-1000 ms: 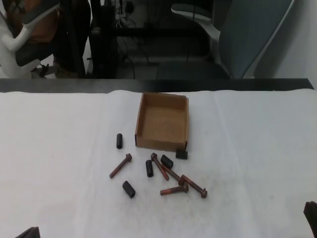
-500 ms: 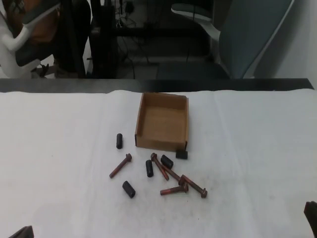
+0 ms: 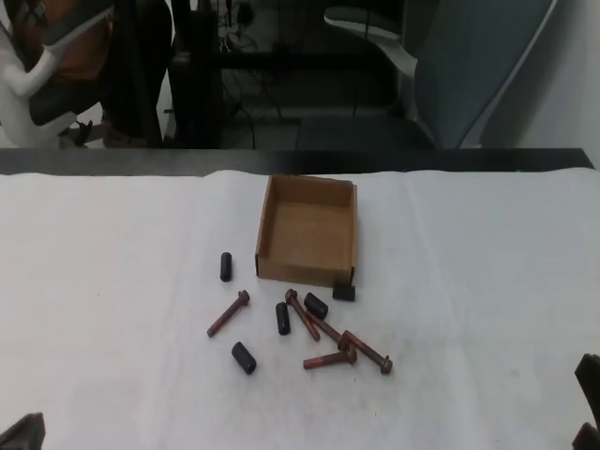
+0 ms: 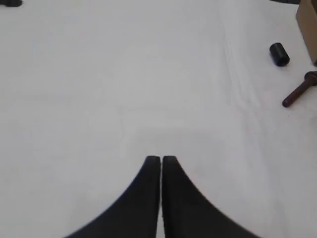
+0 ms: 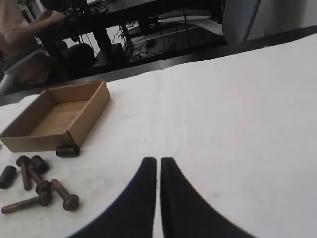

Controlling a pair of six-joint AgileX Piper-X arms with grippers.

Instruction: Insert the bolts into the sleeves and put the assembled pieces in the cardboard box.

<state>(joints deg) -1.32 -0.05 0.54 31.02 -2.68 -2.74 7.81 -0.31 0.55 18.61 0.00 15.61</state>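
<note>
**Both grippers closed on nothing; bolts and sleeves lie loose before the box**

The cardboard box [image 3: 307, 230] stands open on the white cloth [image 3: 112, 281] that covers the bench, and its brown floor is bare. All the loose parts lie on the near side of it.

The corner sleeve [image 3: 343, 292], black like the others, lies just beside the near right corner of the box. The left sleeve [image 3: 226, 266] lies alone, beside the near left corner. The two middle sleeves [image 3: 282, 318] lie on either side of the middle bolt [image 3: 302, 314], which is reddish-brown. The near sleeve [image 3: 244, 357] is the part closest to the arms on the left of the group. The lone bolt [image 3: 228, 313] lies slanted between the left sleeve and the near sleeve, apart from both. At the near right of the group the last bolts [image 3: 329, 359] lie with their heads close together. Every bolt lies outside the sleeves.

The left gripper [image 4: 161, 159] hangs above bare cloth, well to the left of the parts. Its fingers are pressed together and hold nothing. The right gripper [image 5: 158, 161] is above bare cloth, to the right of the group. Its fingers are drawn together with only a thin slit between them, and they also hold nothing.
</note>
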